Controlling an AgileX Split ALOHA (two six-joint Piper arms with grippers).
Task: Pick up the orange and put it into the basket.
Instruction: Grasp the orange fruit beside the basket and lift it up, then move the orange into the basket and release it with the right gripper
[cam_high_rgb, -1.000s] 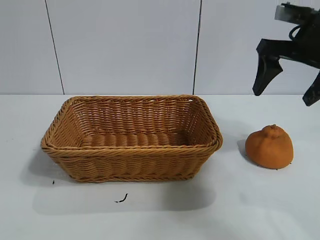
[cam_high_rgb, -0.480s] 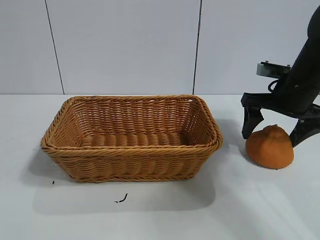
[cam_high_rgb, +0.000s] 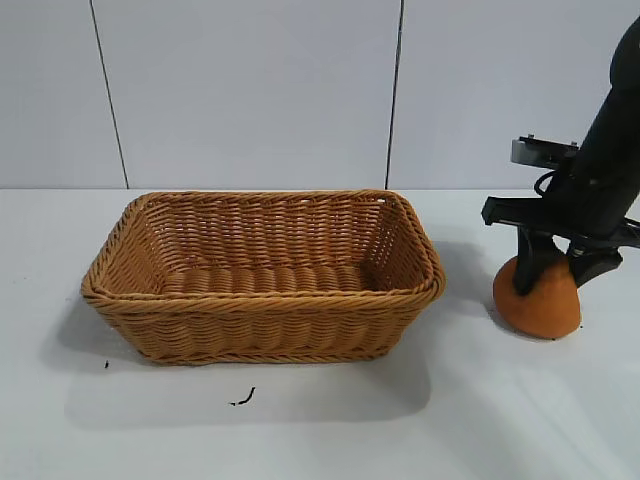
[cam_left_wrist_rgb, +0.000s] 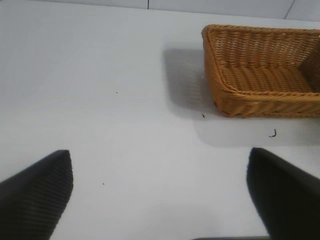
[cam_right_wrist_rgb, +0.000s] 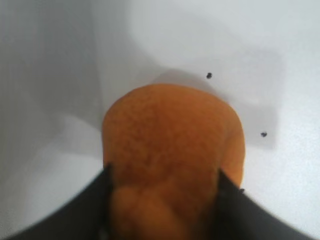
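The lumpy, dull-orange orange (cam_high_rgb: 540, 305) sits on the counter at the three o'clock side of the basket (cam_high_rgb: 262, 320) (golden wicker, rectangular, upright), just apart.

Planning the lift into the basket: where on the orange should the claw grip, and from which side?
Grip the orange across its upper sides, just under the knob, coming from above. It sits upright on the table, so its top and sides are free. The right claw already straddles it that way.
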